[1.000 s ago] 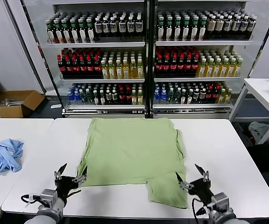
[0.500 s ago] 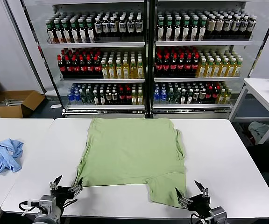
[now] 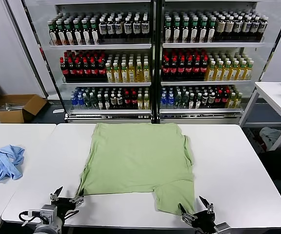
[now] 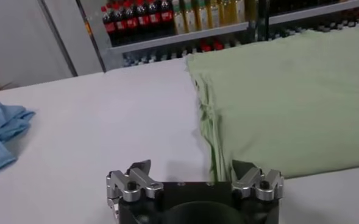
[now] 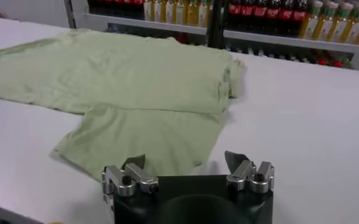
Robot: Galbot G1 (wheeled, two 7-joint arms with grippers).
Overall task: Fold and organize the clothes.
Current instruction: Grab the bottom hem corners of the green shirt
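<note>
A: What is behind everything?
B: A cooler (image 3: 152,58) with rows of bottles, beyond the white desk (image 3: 228,165).
A: And the clothes?
B: The light green shirt (image 3: 138,158) lies spread flat on the middle of the desk, 1 flap reaching toward the near edge. No print or buttons show.
A: Anything else?
B: A crumpled light blue garment (image 3: 3,163) lies on the neighbouring desk, well apart to the left.
A: The arms?
B: The left end effector (image 3: 66,199) sits low at the near edge, just beside the shirt's near left corner, fingers spread wide, holding nothing. The right end effector (image 3: 195,213) is by the flap's near corner, equally wide, also empty.
</note>
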